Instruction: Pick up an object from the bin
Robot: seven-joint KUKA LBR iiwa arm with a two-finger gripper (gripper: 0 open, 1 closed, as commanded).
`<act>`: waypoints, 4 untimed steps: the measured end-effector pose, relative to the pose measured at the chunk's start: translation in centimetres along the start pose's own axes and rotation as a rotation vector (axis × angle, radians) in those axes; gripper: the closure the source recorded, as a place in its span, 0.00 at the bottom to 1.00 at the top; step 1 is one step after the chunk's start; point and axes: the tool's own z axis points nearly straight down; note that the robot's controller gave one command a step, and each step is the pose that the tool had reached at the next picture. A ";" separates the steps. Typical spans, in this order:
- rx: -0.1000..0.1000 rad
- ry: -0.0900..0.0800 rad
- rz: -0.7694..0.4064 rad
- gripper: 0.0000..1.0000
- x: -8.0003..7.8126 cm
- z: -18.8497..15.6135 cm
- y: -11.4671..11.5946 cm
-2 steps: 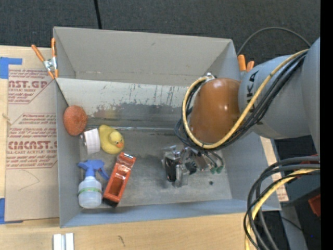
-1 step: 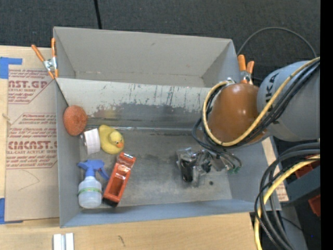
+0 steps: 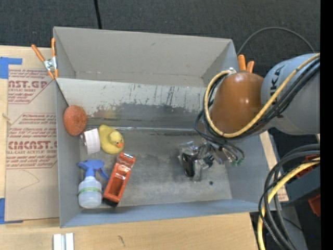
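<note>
Grey metal bin (image 3: 145,56), bare floor under the black two-finger gripper (image 3: 193,165), its spread impossible to tell; yellow rubber duck (image 3: 111,139) lies well apart, seemingly untargeted.

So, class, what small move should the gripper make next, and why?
Probably a short move towards the view's left, to the orange dispenser, the nearest thing. The gripper hangs over bare floor on the right of the bin, with nothing under it. The dispenser, duck, spray bottle and orange ball all lie on the left.
</note>
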 end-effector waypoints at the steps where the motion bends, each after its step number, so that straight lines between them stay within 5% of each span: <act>1: 0.005 -0.019 -0.019 1.00 -1.5 -2.4 -0.2; 2: -0.002 -0.001 -0.020 1.00 -1.0 -3.9 1.1; 3: 0.011 -0.029 -0.068 1.00 -2.0 -3.1 -2.5; 4: -0.002 -0.003 -0.057 1.00 -1.4 -4.8 -2.8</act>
